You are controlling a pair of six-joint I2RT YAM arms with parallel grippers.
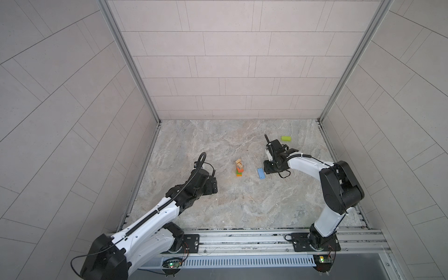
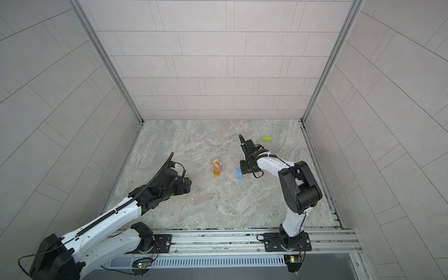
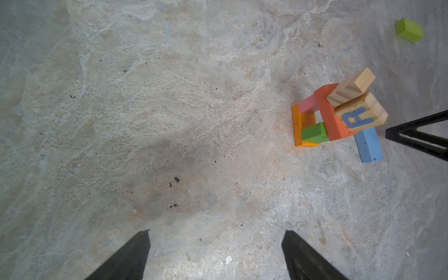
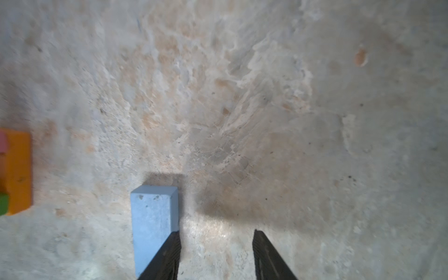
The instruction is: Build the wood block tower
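2 loose blocks and 1 small tower (image 1: 239,168) sit on the marble tabletop (image 1: 218,206). Far left, the left gripper (image 3: 215,232) hangs over bare stone with its jaws spread wide and nothing between them, well apart from every block. Near the middle stands the tower. In the left wrist view, an orange base block (image 3: 297,126) lies on the table, with a pink block (image 3: 308,104) and a green block (image 3: 315,133) on it. A red-orange slab (image 3: 329,116) spans those 2, and on top sit a tan cube (image 3: 361,116) with a blue letter and a plain tan block (image 3: 351,87), turned at different angles. Just right of the tower, a blue block (image 4: 152,218) lies flat on the table, apart from the stack. The right gripper (image 4: 215,231) is low beside it, jaws partway apart and gripping nothing. 1 finger (image 4: 167,254) is at the blue block's edge, with the block outside the gap; whether they touch I cannot tell. Farther back and right, a lime block (image 1: 286,138) lies alone
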